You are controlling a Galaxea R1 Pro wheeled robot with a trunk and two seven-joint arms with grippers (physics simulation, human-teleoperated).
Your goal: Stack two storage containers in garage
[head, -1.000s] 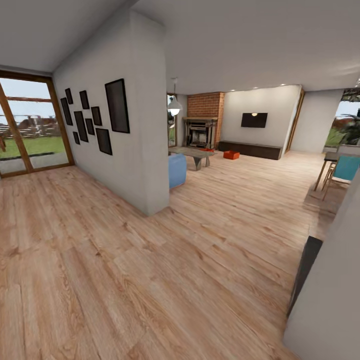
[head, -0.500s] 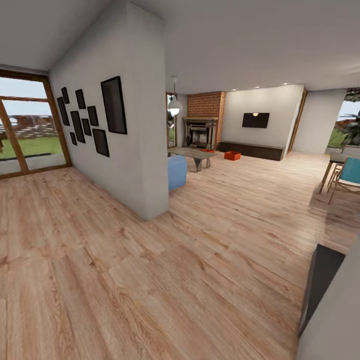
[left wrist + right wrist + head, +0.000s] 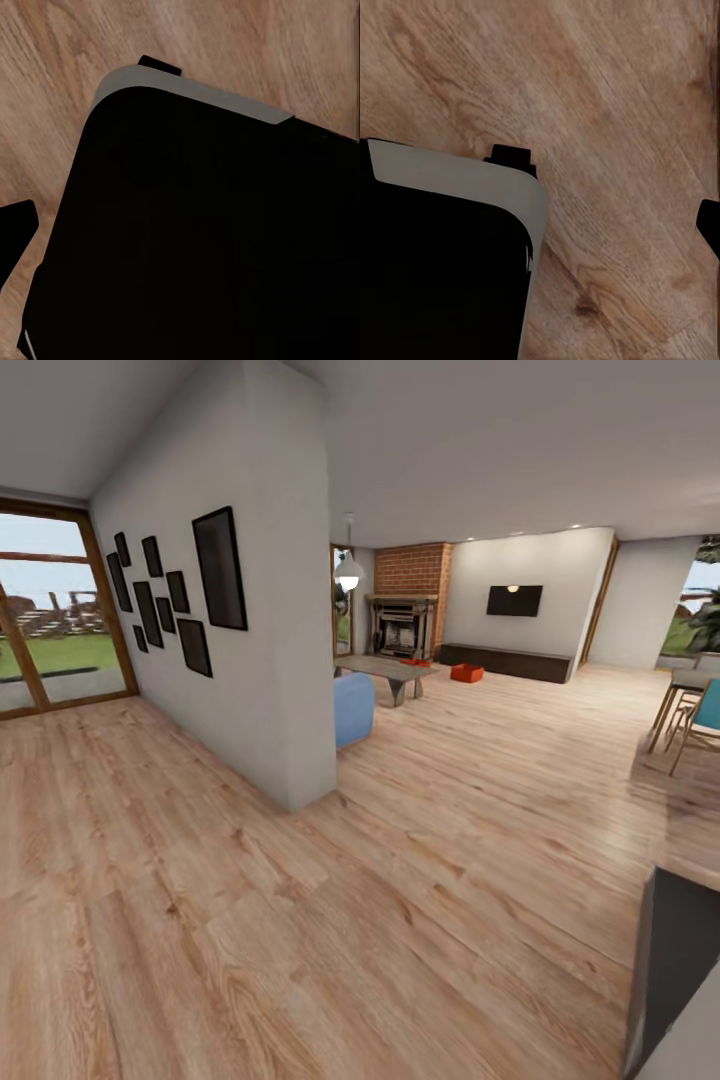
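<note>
- Movement of my base is what changes the picture: compared with a second ago, the white dividing wall (image 3: 290, 660) with its black frames (image 3: 220, 570) stands bigger and more to the left, and the glass doors (image 3: 50, 620) at the far left slide toward the edge. The whole view shifts together, so it is my camera that moves, not the things.
- At the right edge, the dark panel (image 3: 680, 970) near me grows larger, and the teal chair (image 3: 705, 710) is now partly cut by the frame.
- One storage container (image 3: 466, 673), orange-red, sits far ahead on the wood floor (image 3: 400, 880), between the low grey table (image 3: 388, 670) and the long dark TV bench (image 3: 505, 662).
- A second orange-red spot (image 3: 415, 661) shows behind the table, in front of the brick fireplace (image 3: 410, 600); I judge it is the other container, but it is too small to be sure.
- The blue sofa (image 3: 354, 708) stands just beside the end of the dividing wall, on the way to the containers.
- My pincers: each wrist view looks down on wood planks and a black body with a grey rim, so I cannot tell if the left one or the right one is released or clenched. Nothing orange-red is near them, so I judge they carry nothing.
- For the task this means I am only approaching the living room. Both containers are well apart from me, no pick-up is begun, and the garage is not reached.
</note>
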